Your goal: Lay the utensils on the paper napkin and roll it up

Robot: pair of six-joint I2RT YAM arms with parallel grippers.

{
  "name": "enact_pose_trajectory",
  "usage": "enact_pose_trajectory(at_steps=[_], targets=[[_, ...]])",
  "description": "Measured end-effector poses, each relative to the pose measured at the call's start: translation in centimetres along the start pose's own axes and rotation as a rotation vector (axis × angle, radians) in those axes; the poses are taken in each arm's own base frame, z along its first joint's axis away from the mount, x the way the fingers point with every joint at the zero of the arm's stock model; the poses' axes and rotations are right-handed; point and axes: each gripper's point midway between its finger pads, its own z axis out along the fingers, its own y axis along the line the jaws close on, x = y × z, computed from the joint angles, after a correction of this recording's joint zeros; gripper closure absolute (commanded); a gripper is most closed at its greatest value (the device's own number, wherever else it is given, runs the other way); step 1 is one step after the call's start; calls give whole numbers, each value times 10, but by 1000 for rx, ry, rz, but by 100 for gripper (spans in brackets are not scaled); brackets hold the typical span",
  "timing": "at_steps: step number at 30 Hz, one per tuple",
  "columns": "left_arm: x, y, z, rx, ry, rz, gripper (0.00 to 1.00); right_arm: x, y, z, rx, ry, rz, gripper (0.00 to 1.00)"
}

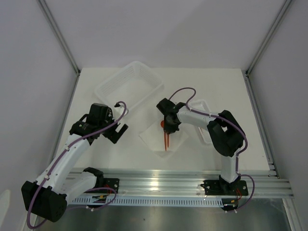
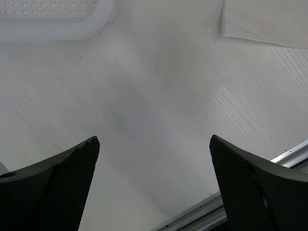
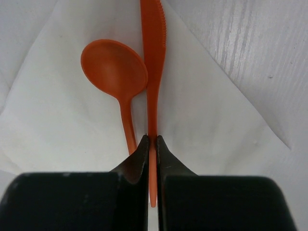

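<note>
The white paper napkin (image 1: 161,139) lies on the table in front of the arms; it also shows under the right wrist (image 3: 62,120) and as a corner in the left wrist view (image 2: 264,21). My right gripper (image 3: 152,138) is shut on the handle of an orange-red knife (image 3: 153,53) and holds it over the napkin. An orange-red spoon (image 3: 114,65) lies on the napkin just left of the knife. From above the utensils (image 1: 166,139) show below the right gripper (image 1: 169,124). My left gripper (image 2: 154,142) is open and empty over bare table, left of the napkin.
A large white mesh basket (image 1: 129,86) stands at the back, left of centre; its rim shows in the left wrist view (image 2: 53,21). A narrow white tray (image 1: 204,110) lies under the right arm. The metal rail (image 1: 183,185) runs along the near edge.
</note>
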Motion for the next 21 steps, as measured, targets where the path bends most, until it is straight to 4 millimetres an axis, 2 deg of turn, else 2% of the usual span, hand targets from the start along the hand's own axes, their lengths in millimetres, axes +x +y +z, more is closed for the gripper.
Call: enact_pose_trajectory(at_steps=[8,17,21], targets=[[0,0,0,1,-1,0,0,3,-8,-1,47,0,39,100],[0,0,0,2,-1,0,1,12,2,-4,47,-16,32,100],[0,-1,0,2,1,0,0,11,0,-4,59,-23,24,100]])
